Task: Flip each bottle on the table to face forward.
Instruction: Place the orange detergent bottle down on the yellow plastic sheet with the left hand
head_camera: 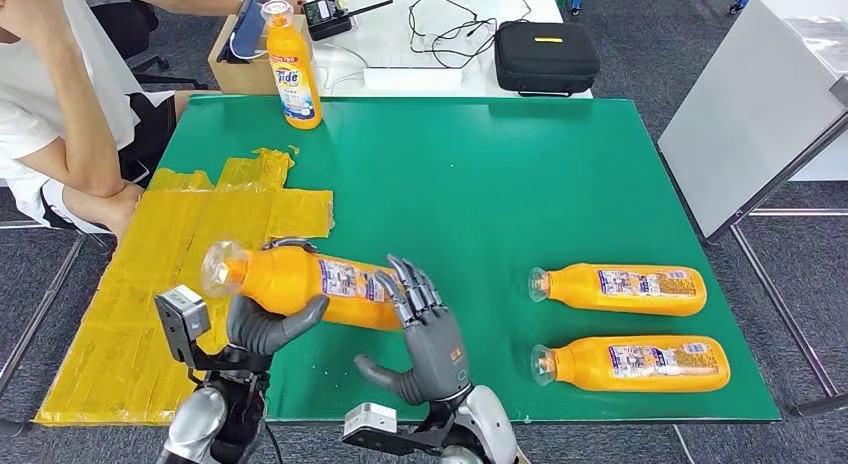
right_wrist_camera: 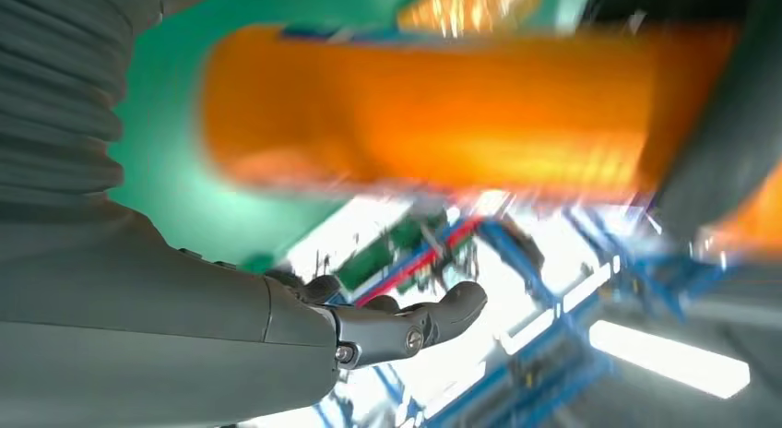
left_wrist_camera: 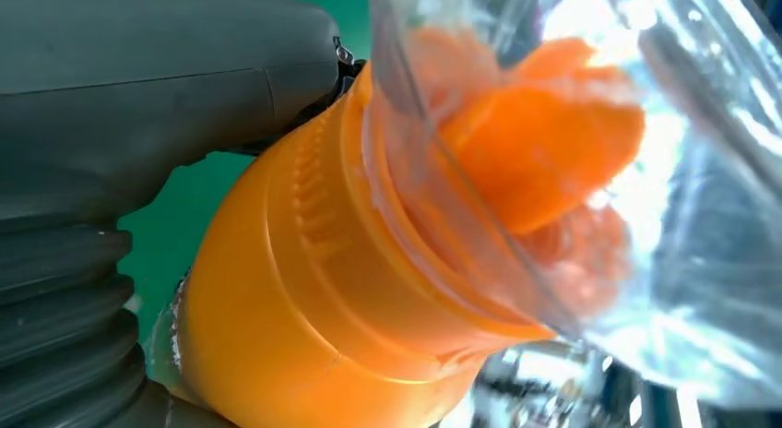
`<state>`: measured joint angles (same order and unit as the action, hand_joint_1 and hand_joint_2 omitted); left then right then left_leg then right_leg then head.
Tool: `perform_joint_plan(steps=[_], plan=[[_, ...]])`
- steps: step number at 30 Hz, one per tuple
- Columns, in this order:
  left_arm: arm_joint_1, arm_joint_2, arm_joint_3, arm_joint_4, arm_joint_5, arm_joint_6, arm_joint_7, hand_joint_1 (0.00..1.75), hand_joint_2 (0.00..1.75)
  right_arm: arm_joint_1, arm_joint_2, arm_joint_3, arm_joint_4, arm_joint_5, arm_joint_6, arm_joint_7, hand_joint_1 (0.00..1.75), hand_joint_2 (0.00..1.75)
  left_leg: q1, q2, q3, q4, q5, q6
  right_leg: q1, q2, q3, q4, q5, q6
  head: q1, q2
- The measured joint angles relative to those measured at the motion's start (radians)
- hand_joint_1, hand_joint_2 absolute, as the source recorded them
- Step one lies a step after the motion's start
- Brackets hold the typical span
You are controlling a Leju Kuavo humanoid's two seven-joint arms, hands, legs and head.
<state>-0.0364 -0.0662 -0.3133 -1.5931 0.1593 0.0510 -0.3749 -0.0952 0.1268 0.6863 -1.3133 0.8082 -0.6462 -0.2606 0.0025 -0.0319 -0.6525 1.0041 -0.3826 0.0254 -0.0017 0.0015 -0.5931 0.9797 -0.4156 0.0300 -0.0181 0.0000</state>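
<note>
My left hand [head_camera: 262,324] grips an orange bottle [head_camera: 300,279] near its neck and holds it lying sideways above the green table [head_camera: 480,184], its clear cap to the left. The left wrist view shows the bottle's orange neck [left_wrist_camera: 313,290], clear cap [left_wrist_camera: 572,124] and my thumb [left_wrist_camera: 166,87] against it. My right hand [head_camera: 425,334] stands open, its fingers spread at the bottle's base end and its thumb apart from it. In the right wrist view the bottle [right_wrist_camera: 443,105] is blurred above my fingers. Two more bottles [head_camera: 618,289] [head_camera: 632,364] lie at the right, caps to the left. Another bottle [head_camera: 293,64] stands upright at the back left.
A patch of yellow tape [head_camera: 150,274] covers the table's left part. A person [head_camera: 60,104] sits at the left edge. Behind the table are a cardboard box [head_camera: 235,69], a black case [head_camera: 545,56] and cables. A white table [head_camera: 760,104] stands at the right.
</note>
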Motion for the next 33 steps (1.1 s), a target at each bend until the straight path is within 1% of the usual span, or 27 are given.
perform_joint_plan(steps=[8, 10, 11, 13, 15, 16, 17, 18, 20, 23, 26, 28, 30, 33], plan=[[-0.023, 0.002, 0.021, -0.017, -0.007, 0.014, -0.004, 1.75, 1.75, 0.010, -0.011, -0.032, -0.070, -0.004, -0.005, -0.003, 0.00, 1.75, 0.000, 0.000, 0.000, 0.000, 0.000, 0.000, 0.000, 0.000, 0.000, 0.000, 0.000, 0.000, 0.000, 0.000], [-0.024, 0.002, 0.023, -0.019, -0.038, 0.046, -0.018, 1.75, 1.75, 0.013, -0.011, -0.038, -0.078, -0.004, -0.012, -0.010, 0.00, 1.75, 0.000, 0.000, 0.000, 0.000, 0.000, 0.000, 0.000, 0.000, 0.000, 0.000, 0.000, 0.000, 0.000, 0.000], [-0.026, 0.002, 0.025, -0.021, -0.071, 0.079, -0.030, 1.75, 1.75, 0.015, -0.011, -0.042, -0.085, -0.005, -0.019, -0.015, 0.00, 1.75, 0.000, 0.000, 0.000, 0.000, 0.000, 0.000, 0.000, 0.000, 0.000, 0.000, 0.000, 0.000, 0.000, 0.000], [-0.035, 0.004, 0.034, -0.028, -0.200, 0.197, -0.060, 1.75, 1.75, 0.023, -0.012, -0.056, -0.108, -0.004, -0.034, -0.027, 0.00, 1.75, 0.000, 0.000, -0.001, 0.000, 0.000, 0.000, 0.000, 0.000, 0.000, 0.000, 0.000, 0.000, 0.000, 0.000], [-0.052, 0.012, 0.044, -0.035, -0.439, 0.352, -0.056, 1.75, 1.75, 0.036, -0.014, -0.077, -0.149, 0.000, -0.043, -0.041, 0.00, 1.75, 0.000, 0.000, -0.001, 0.000, 0.000, 0.000, 0.000, 0.000, 0.000, 0.000, 0.000, 0.000, 0.000, 0.000], [-0.063, 0.018, 0.048, -0.037, -0.589, 0.418, -0.033, 1.75, 1.75, 0.045, -0.016, -0.089, -0.175, 0.003, -0.045, -0.048, 0.00, 1.75, 0.000, 0.000, 0.000, 0.000, 0.000, 0.000, 0.000, 0.000, 0.000, 0.000, 0.000, 0.000, 0.000, 0.000], [-0.074, 0.025, 0.051, -0.037, -0.739, 0.463, 0.002, 1.75, 1.75, 0.053, -0.019, -0.102, -0.202, 0.008, -0.047, -0.055, 0.00, 1.75, 0.000, -0.001, 0.000, 0.000, 0.000, 0.000, 0.000, 0.000, 0.000, 0.000, 0.000, 0.000, 0.000, 0.000], [-0.087, 0.032, 0.052, -0.034, -0.875, 0.481, 0.045, 1.75, 1.75, 0.062, -0.021, -0.115, -0.231, 0.011, -0.049, -0.061, 0.00, 1.75, 0.000, -0.001, 0.000, 0.000, 0.000, 0.000, 0.000, 0.000, 0.000, 0.000, 0.000, 0.000, 0.000, 0.000], [-0.115, 0.047, 0.051, -0.012, -1.108, 0.468, 0.146, 1.75, 1.75, 0.078, -0.027, -0.141, -0.294, 0.020, -0.050, -0.069, 0.00, 1.75, 0.000, -0.001, 0.000, 0.000, 0.000, 0.000, 0.000, 0.000, 0.000, 0.000, 0.000, 0.000, 0.000, 0.000], [-0.165, 0.070, 0.040, 0.073, -1.395, 0.401, 0.310, 1.75, 1.75, 0.095, -0.038, -0.178, -0.386, 0.044, -0.050, -0.072, 0.00, 1.75, 0.000, 0.000, 0.000, 0.000, 0.000, 0.000, 0.000, 0.000, -0.001, 0.000, 0.001, 0.000, 0.000, 0.000], [-0.224, 0.090, 0.021, 0.197, -1.534, 0.303, 0.440, 1.75, 1.75, 0.109, -0.044, -0.210, -0.454, 0.075, -0.050, -0.067, 0.00, 1.75, 0.000, 0.001, 0.000, 0.000, 0.001, 0.001, -0.001, 0.000, -0.001, 0.000, 0.001, 0.000, 0.000, 0.000], [-0.269, 0.103, 0.007, 0.294, -1.596, 0.262, 0.507, 1.75, 1.75, 0.118, -0.044, -0.229, -0.488, 0.084, -0.051, -0.066, 0.00, 1.75, 0.000, 0.001, 0.000, 0.000, 0.001, 0.001, -0.001, 0.000, -0.001, 0.000, 0.002, -0.001, 0.000, 0.000], [-0.309, 0.113, 0.000, 0.382, -1.633, 0.250, 0.542, 1.75, 1.75, 0.125, -0.044, -0.244, -0.511, 0.085, -0.051, -0.069, 0.00, 1.75, 0.000, 0.003, 0.000, 0.000, 0.001, 0.001, -0.001, 0.000, -0.001, 0.000, 0.003, -0.002, 0.000, 0.000], [-0.351, 0.121, -0.007, 0.474, -1.650, 0.248, 0.556, 1.75, 1.75, 0.130, -0.044, -0.259, -0.529, 0.083, -0.050, -0.074, 0.00, 1.75, 0.000, 0.003, 0.000, 0.000, 0.001, 0.001, -0.001, 0.000, -0.001, 0.000, 0.003, -0.002, 0.000, 0.000]])
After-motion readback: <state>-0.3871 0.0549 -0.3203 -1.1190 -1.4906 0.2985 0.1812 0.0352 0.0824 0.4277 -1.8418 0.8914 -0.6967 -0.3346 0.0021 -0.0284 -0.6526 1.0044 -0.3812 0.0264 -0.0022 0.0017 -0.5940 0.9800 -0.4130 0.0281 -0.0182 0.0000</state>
